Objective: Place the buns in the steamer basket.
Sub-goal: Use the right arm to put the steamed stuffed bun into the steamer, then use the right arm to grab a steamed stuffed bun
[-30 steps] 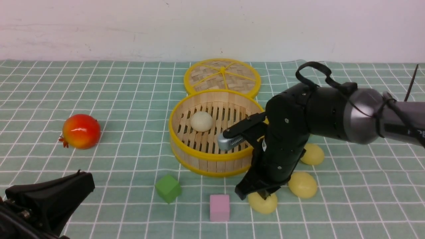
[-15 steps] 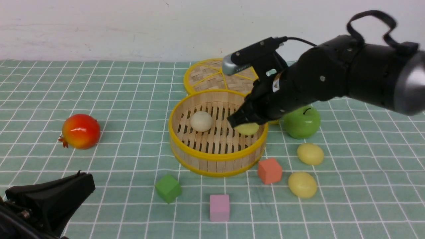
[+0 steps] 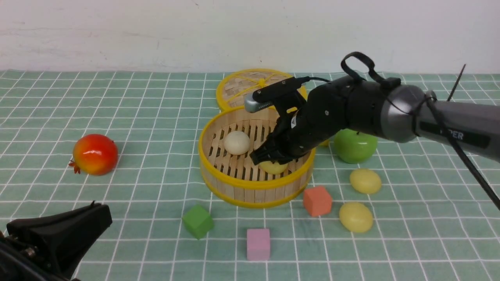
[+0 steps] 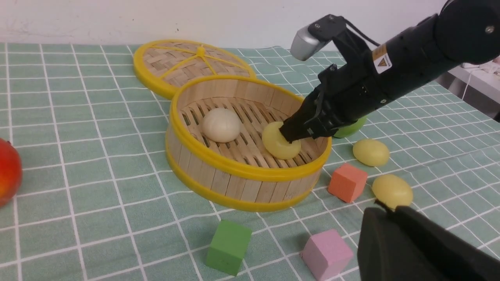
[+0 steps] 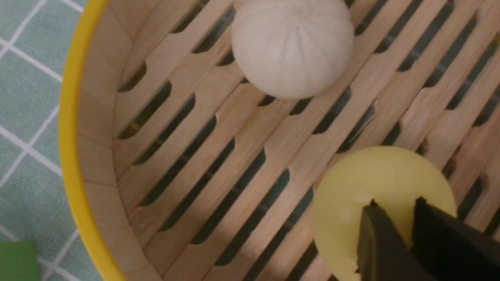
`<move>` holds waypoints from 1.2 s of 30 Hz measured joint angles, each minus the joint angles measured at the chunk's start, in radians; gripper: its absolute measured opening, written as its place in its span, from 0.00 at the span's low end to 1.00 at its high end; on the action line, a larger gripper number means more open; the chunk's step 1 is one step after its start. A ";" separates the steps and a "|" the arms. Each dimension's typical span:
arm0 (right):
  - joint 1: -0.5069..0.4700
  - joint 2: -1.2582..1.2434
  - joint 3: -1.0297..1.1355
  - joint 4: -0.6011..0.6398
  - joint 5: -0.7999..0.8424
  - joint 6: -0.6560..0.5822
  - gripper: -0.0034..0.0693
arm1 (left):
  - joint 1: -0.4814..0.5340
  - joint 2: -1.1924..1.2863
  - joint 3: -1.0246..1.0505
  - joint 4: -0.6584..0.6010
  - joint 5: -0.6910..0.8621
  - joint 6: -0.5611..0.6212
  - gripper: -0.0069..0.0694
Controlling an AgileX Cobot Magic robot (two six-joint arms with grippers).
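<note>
The steamer basket (image 3: 250, 183) (image 4: 242, 168) (image 5: 72, 136) stands mid-table. On its slatted floor lie an off-white bun (image 3: 236, 142) (image 4: 221, 125) (image 5: 293, 47) and a pale yellow bun (image 3: 273, 168) (image 4: 275, 146) (image 5: 351, 187). My right gripper (image 3: 265, 158) (image 4: 291, 136) (image 5: 394, 207) reaches down into the basket, its tips against the yellow bun's top with a narrow gap between them. Two more yellow buns (image 3: 365, 181) (image 3: 356, 217) (image 4: 371, 152) (image 4: 391, 190) lie on the cloth to the basket's right. My left gripper (image 3: 97, 207) (image 4: 384, 207) rests shut and empty at the near left.
The woven lid (image 3: 250, 88) lies behind the basket. A green apple (image 3: 354, 146) sits right of it, a red fruit (image 3: 95, 154) far left. An orange cube (image 3: 317, 200), a pink cube (image 3: 258, 244) and a green cube (image 3: 198, 221) lie in front of the basket.
My right gripper lifted a yellow bun from the cloth near the pink cube, carried it over the rim and lowered it onto the basket floor, its fingers parting. The left arm stayed still.
</note>
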 joint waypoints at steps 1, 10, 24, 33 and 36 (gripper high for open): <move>0.000 0.000 -0.007 0.008 0.005 0.000 0.33 | 0.000 0.000 0.000 0.000 0.000 0.000 0.12; 0.000 -0.123 -0.025 -0.006 0.121 0.000 0.66 | 0.000 0.000 0.000 0.000 0.001 0.000 0.12; -0.108 -0.355 0.380 -0.217 0.409 0.231 0.30 | 0.000 0.000 0.000 0.000 0.001 0.000 0.14; -0.197 -0.337 0.417 0.063 0.197 0.105 0.42 | 0.000 0.000 0.000 0.000 0.004 0.000 0.14; -0.198 -0.317 0.417 0.070 0.180 0.097 0.44 | 0.000 0.000 0.000 0.000 0.005 0.000 0.14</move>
